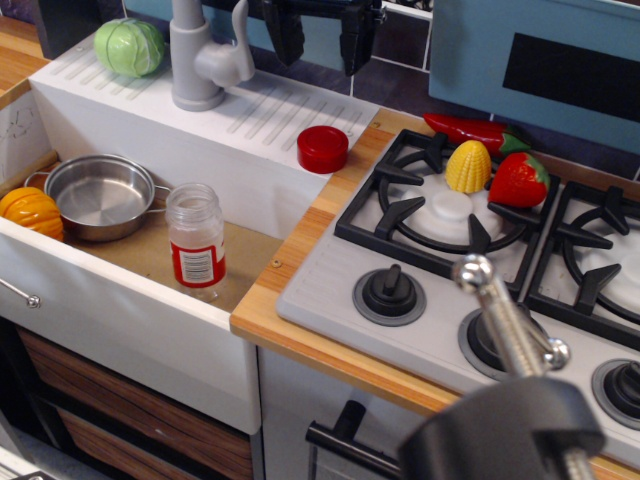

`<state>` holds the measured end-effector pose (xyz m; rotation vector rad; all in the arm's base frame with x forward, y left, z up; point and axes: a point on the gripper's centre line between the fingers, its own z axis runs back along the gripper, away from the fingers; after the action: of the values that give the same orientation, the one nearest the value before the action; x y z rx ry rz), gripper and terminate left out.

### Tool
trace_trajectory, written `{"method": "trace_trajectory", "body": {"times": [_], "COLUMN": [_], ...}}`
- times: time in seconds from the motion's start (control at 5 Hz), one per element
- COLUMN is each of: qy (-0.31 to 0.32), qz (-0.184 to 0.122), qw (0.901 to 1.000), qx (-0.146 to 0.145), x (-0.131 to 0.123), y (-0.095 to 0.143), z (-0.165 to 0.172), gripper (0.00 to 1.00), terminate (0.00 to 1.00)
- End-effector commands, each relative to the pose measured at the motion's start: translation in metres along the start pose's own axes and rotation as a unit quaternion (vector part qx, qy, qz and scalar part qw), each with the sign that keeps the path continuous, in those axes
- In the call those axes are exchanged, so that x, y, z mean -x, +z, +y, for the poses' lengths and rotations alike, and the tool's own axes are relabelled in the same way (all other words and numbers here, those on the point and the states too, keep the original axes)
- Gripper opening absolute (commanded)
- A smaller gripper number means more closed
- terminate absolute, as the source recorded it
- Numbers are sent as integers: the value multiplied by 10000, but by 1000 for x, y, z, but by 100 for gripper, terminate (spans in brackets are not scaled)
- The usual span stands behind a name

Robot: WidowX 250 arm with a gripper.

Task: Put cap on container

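Note:
The red cap (322,148) lies flat on the right end of the white ledge behind the sink, next to the wooden counter. The clear container (196,240) with its red-and-white label stands upright and uncapped on the sink floor, right of the steel pot. My gripper (322,35) hangs at the top edge of the view, above and behind the cap. Its two black fingers (288,35) are apart and hold nothing. The upper part of the gripper is cut off by the frame.
A steel pot (100,195) and an orange pumpkin (30,212) sit in the sink left of the container. A grey faucet (200,55) and green cabbage (130,47) stand on the ledge. Corn (468,166), strawberry (518,180) and chili (470,130) lie on the stove. A metal rod (505,315) blocks the lower right.

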<state>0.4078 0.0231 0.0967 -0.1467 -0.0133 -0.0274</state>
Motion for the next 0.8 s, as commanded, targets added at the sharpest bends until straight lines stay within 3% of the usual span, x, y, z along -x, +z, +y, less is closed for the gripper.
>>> {"method": "trace_trajectory", "body": {"times": [0.0, 0.6], "qy": [0, -396], "qz": [0, -432], "qw": [10000, 9981], "qx": [0, -201], "x": [0, -10], "y": [0, -38], "z": [0, 9], "gripper": [100, 100], "terminate": [0, 0]}}
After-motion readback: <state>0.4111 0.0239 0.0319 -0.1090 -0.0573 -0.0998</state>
